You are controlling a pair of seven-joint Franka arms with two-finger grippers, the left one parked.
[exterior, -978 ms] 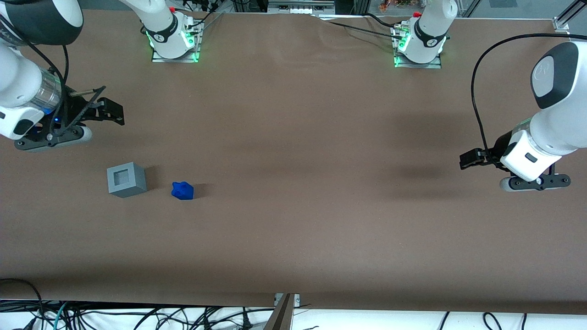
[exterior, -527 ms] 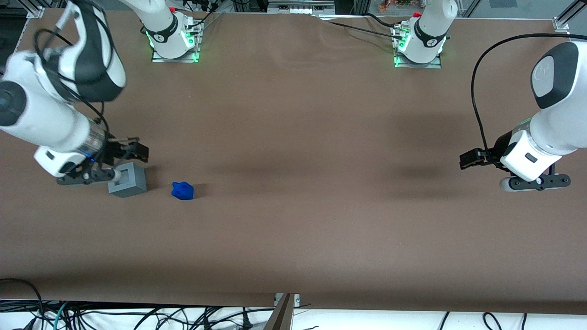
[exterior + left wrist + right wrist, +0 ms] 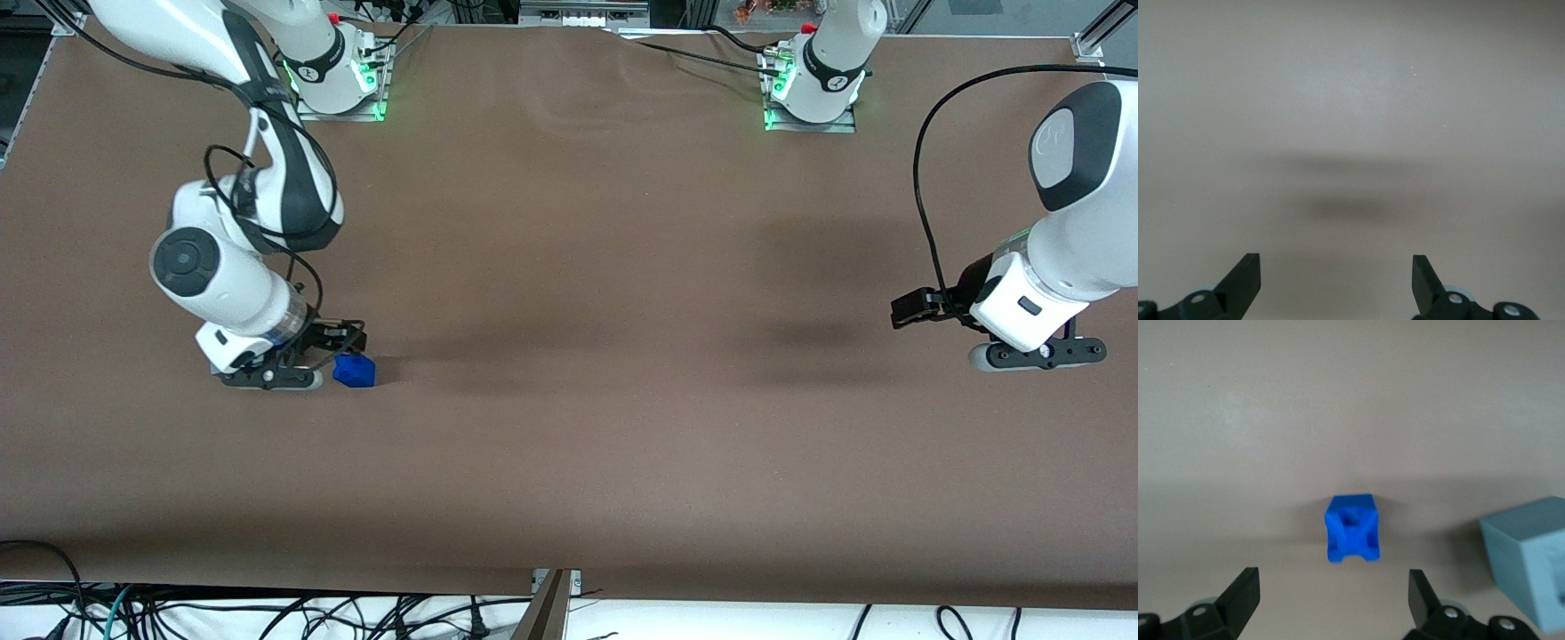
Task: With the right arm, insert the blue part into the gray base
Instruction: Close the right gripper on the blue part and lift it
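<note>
On the brown table [image 3: 622,267], the lumpy matte blue part [image 3: 1352,538] lies beside the smooth gray base [image 3: 1531,557]; the right arm's gripper [image 3: 1331,597] hovers wide open, empty.

A brown table cover [image 3: 587,267] spans the view, with tangled cables [image 3: 267,613] along its near edge

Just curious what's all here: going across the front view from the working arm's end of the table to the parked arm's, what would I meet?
right arm → its open gripper, hovering right at the blue part → bare brown table → parked left arm.
</note>
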